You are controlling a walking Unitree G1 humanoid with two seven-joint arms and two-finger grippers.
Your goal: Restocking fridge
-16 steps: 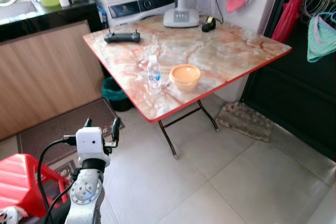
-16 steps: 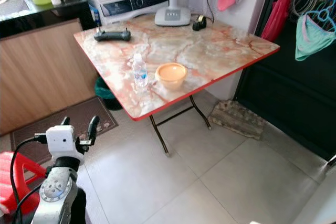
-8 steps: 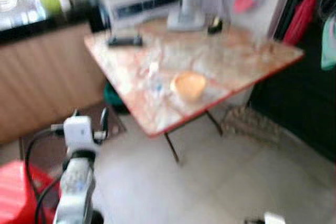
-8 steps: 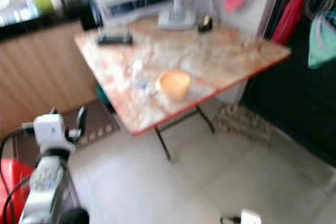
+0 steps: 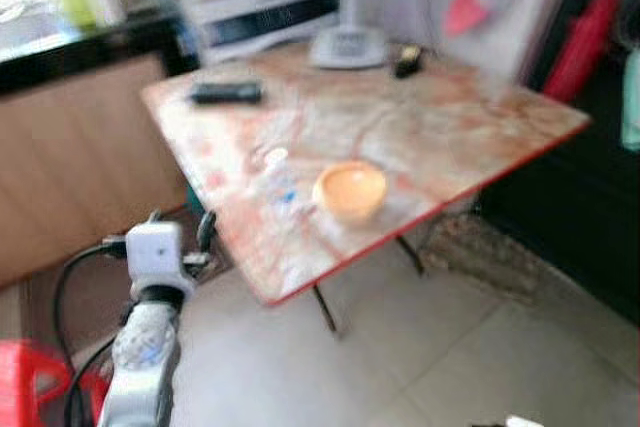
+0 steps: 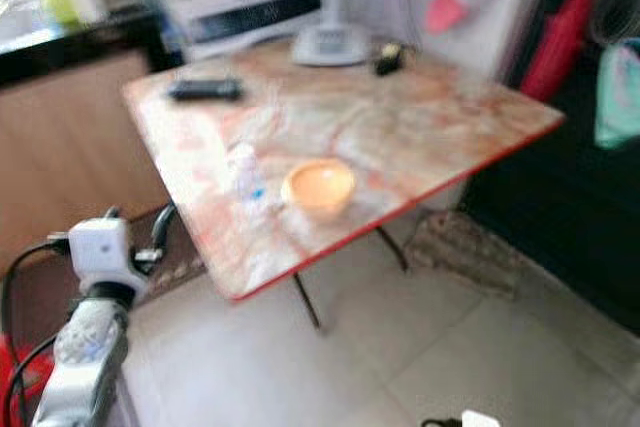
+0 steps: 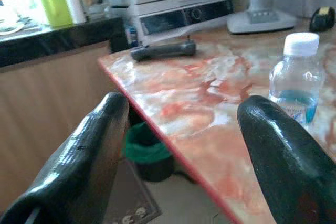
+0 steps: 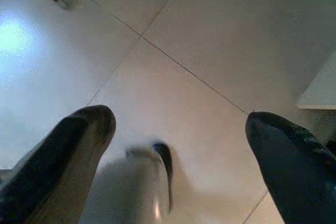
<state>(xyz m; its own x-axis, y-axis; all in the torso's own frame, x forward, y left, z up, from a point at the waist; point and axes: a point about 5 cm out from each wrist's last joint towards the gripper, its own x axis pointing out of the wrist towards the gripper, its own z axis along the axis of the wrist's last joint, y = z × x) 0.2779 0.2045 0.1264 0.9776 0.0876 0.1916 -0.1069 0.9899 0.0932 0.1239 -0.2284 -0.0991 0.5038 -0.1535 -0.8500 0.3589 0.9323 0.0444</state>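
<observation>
A small clear water bottle with a white cap and blue label stands near the front of the marble-patterned folding table, left of an orange bowl. My left gripper is raised and open, empty, just short of the table's near-left edge. In the left wrist view the bottle stands beyond the right finger of that gripper. My right gripper hangs open and empty over the pale floor tiles. The head views are blurred.
A black controller, a fan base and a tape dispenser lie at the table's back. A wooden counter stands left, with a green bin under the table, a red stool and a folded mat.
The whole picture has shifted and blurred, so the camera has moved nearer the table. My left gripper now sits closer to the table's near-left edge.
</observation>
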